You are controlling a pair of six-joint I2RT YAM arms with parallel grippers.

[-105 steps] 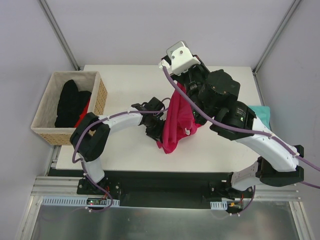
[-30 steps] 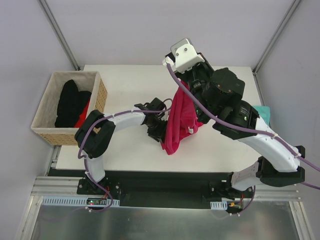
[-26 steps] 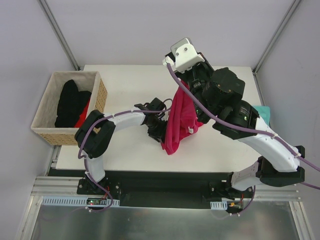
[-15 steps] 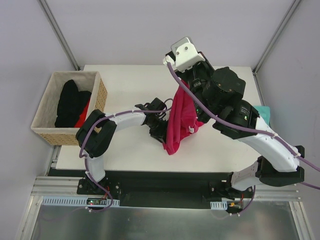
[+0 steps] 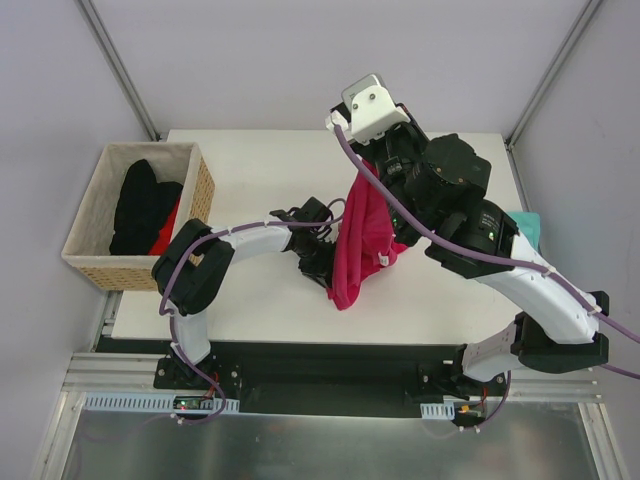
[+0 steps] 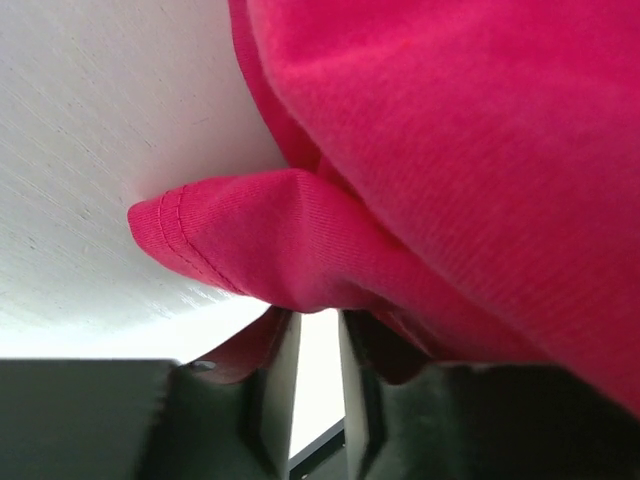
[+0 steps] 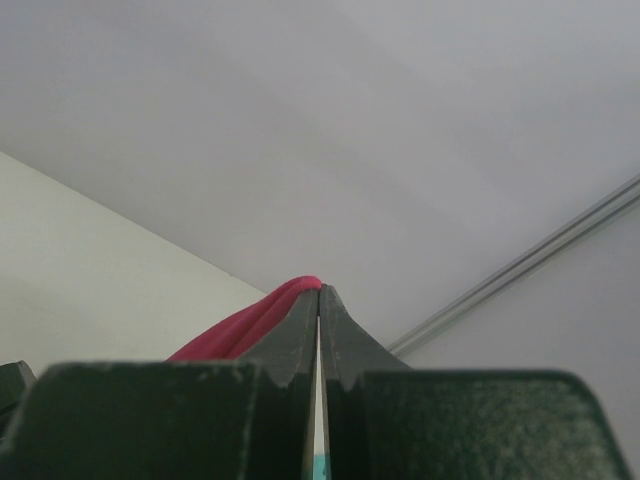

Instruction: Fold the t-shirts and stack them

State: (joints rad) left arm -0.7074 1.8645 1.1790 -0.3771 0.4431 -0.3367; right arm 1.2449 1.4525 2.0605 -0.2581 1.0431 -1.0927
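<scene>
The magenta-pink t-shirt (image 5: 362, 240) hangs bunched from my raised right gripper (image 5: 362, 168), which is shut on its top edge. In the right wrist view the jaws (image 7: 320, 292) are pressed together with pink cloth (image 7: 250, 325) at the tip. My left gripper (image 5: 325, 264) is low on the table at the shirt's lower left. In the left wrist view its jaws (image 6: 318, 318) stand close together with the pink cloth (image 6: 420, 180) bunched over their tips. A hemmed corner (image 6: 160, 215) sticks out left. The teal t-shirt (image 5: 527, 228) lies at the table's right edge, mostly hidden by the right arm.
A wicker basket (image 5: 205, 190) stands off the table's left edge with a black garment (image 5: 140, 205) and a bit of red cloth (image 5: 166, 236) in it. The white table (image 5: 250, 165) has walls behind and at both sides.
My left gripper has crept a little to the right and nearer along the shirt's lower part. The right arm rose slightly, then held the hanging shirt still.
</scene>
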